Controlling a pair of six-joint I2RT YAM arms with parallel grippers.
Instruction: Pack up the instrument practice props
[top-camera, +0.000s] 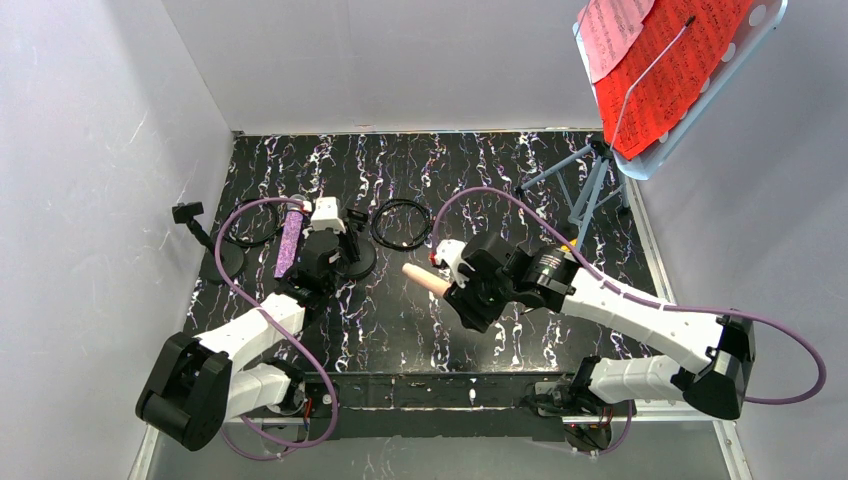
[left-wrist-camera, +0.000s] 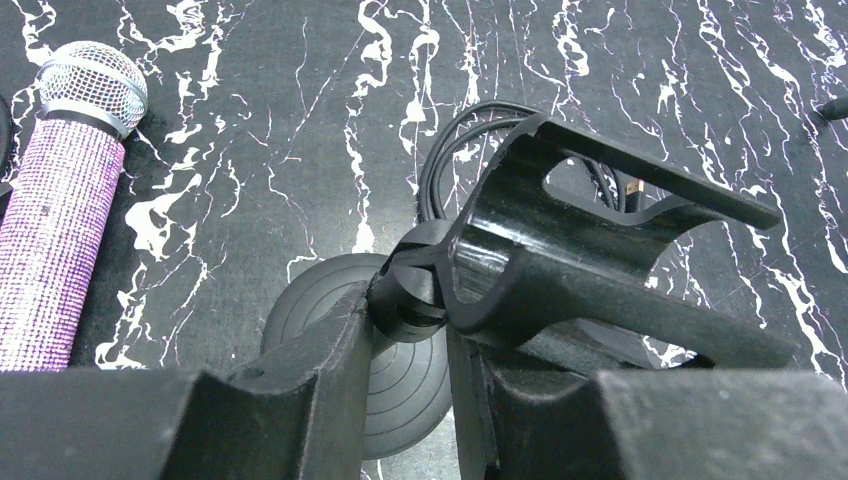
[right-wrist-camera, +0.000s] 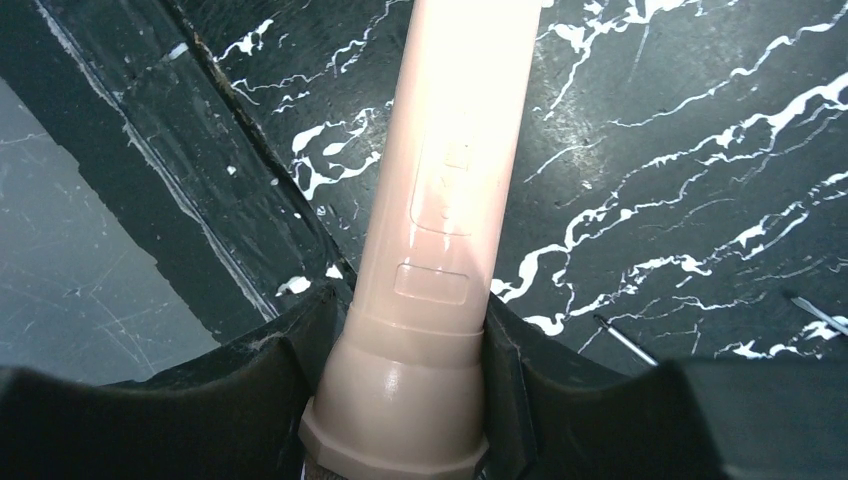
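Clamping the cream mic, right gripper has its shaft pointing left; left gripper is pinched on the post neck.

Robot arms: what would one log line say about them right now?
left gripper: shut on mic post | right gripper: shut on cream microphone | purple microphone: lying free

Right gripper holds cream microphone; left gripper at mic post.
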